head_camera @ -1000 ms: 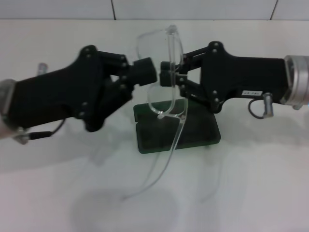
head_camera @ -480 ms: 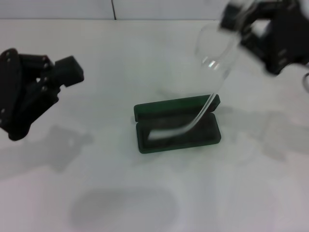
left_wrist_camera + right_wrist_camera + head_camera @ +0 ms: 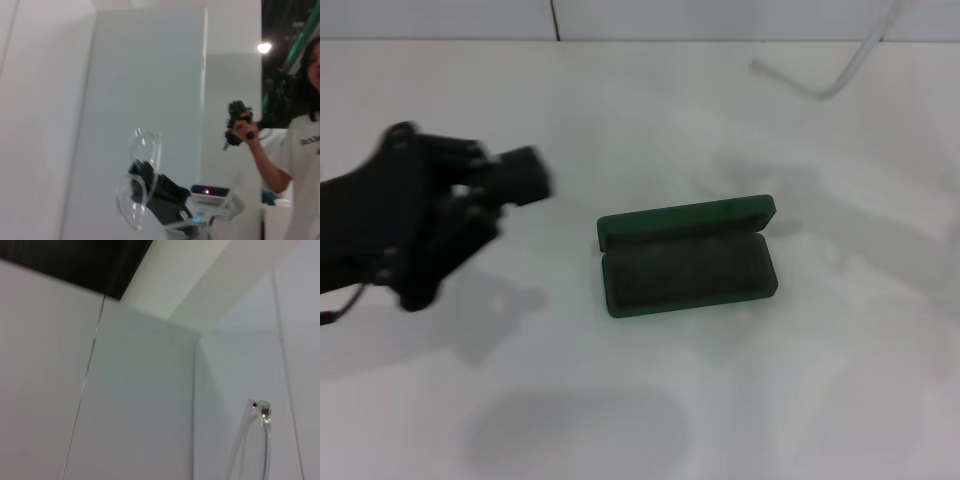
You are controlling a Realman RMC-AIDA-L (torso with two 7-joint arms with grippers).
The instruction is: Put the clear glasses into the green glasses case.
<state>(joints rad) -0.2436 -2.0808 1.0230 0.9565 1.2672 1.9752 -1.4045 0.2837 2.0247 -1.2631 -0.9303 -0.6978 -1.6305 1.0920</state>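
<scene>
I hold the clear glasses (image 3: 840, 70) high in my right claw, out of frame; next, lower them into the open green glasses case (image 3: 687, 257). Left claw (image 3: 525, 172), grip unclear, moves right toward the case.

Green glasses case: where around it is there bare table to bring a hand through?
Bare table lies on every side of the open green glasses case, widest in front of it and to its right. The left hand crowds its left. The clear glasses hang high at the far right.

Lab: white table (image 3: 650, 100), teleoperator (image 3: 295, 150)
</scene>
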